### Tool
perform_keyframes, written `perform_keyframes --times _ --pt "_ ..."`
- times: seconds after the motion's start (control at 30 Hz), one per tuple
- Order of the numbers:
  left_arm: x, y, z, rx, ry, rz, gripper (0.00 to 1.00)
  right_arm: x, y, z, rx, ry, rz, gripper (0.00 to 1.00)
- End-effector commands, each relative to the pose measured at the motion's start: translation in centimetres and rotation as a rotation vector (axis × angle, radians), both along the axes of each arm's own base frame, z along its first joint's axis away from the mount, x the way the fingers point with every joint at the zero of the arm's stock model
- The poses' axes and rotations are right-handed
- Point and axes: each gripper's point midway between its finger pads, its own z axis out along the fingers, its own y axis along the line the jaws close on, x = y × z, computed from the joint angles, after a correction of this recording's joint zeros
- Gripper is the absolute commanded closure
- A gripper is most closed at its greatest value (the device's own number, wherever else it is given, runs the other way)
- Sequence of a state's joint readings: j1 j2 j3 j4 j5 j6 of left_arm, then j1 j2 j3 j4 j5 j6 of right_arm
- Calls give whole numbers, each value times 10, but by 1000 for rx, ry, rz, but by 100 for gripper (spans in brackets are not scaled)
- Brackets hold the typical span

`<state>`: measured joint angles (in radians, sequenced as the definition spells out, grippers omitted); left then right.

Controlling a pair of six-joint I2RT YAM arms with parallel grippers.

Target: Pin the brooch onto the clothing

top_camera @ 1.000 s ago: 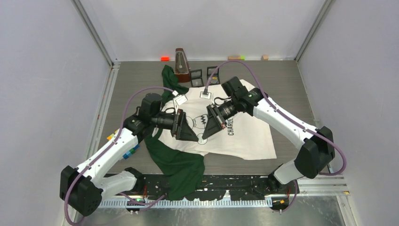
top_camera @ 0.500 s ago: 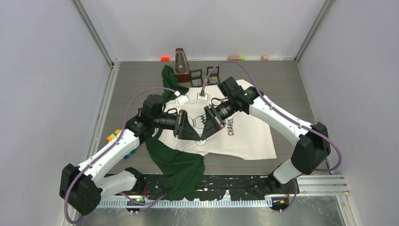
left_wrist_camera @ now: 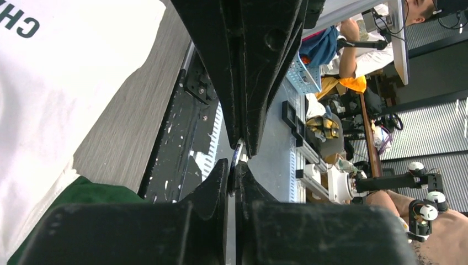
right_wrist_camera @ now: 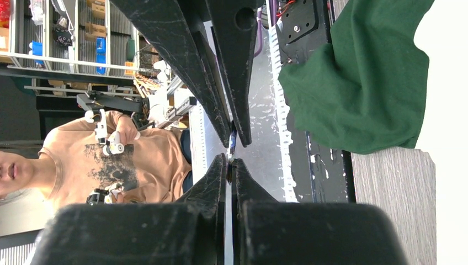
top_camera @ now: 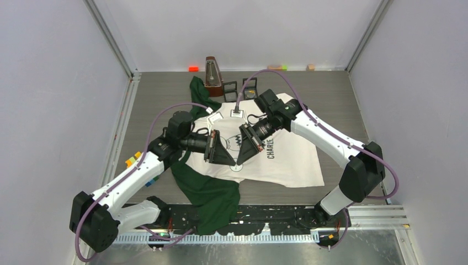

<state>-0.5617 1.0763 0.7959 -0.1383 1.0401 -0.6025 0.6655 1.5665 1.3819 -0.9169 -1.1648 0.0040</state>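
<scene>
Where the arms rise from their bases at the near edge of the counter (top_camera: 336, 99), you will see each one elbow outward, then fold in toward the centre so that the two tools point at each other. The left gripper (top_camera: 230, 161) and the right gripper (top_camera: 239, 160) meet tip to tip above the printed chest of the clothing (top_camera: 292, 160).

In the left wrist view, the left jaws are drawn together to a narrow slit. A thin silver edge, the brooch (left_wrist_camera: 238, 150), is caught at their tips. The right jaws come in from the opposite side, closed on the same piece. The right wrist view shows both pairs pinched tip against tip.

The clothing lies spread on the counter beneath the tools, with its white body to the right. One dark green sleeve (top_camera: 212, 196) is draped over the near edge.

Beyond the clothing, toward the far edge, stand a wooden metronome (top_camera: 211, 72) and two small black frames (top_camera: 230, 90). Small coloured blocks (top_camera: 193, 68) lie along the back wall.
</scene>
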Motion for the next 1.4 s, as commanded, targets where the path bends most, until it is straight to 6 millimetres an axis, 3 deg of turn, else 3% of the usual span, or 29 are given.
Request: perform_keyframes --times 0.0,0.13,0.2,0.27,0.33,0.43,0.47,0.53,0.7,0.97,1.37 --pt "0 -1 3 -23 -26 -5 100 -3 2 15 43 -30 31 99" --pt "2 0 2 -27 -37 29 100 7 2 14 9 -64 -19 98" --pt "8 1 4 -42 -64 81 100 18 1 16 7 -79 -89 82" --pt "19 1 6 -58 -83 175 100 30 -2 19 36 -100 -174 58" --pt "31 3 10 -90 -92 273 100 36 -9 22 71 -115 -264 47" --pt "50 9 12 -117 -70 437 100 64 -10 26 108 -242 -458 38" --pt "58 13 10 -106 -45 504 100 64 -14 20 100 -208 -537 34" --pt "65 17 13 -124 -15 570 100 78 -10 46 275 -262 -649 28" --pt "63 15 37 -247 -24 565 100 84 -12 55 427 -115 -795 26" --pt "54 8 57 -309 -86 473 100 79 -5 59 554 34 -750 52" --pt "58 11 60 -344 -69 514 100 62 -4 59 570 100 -659 50"
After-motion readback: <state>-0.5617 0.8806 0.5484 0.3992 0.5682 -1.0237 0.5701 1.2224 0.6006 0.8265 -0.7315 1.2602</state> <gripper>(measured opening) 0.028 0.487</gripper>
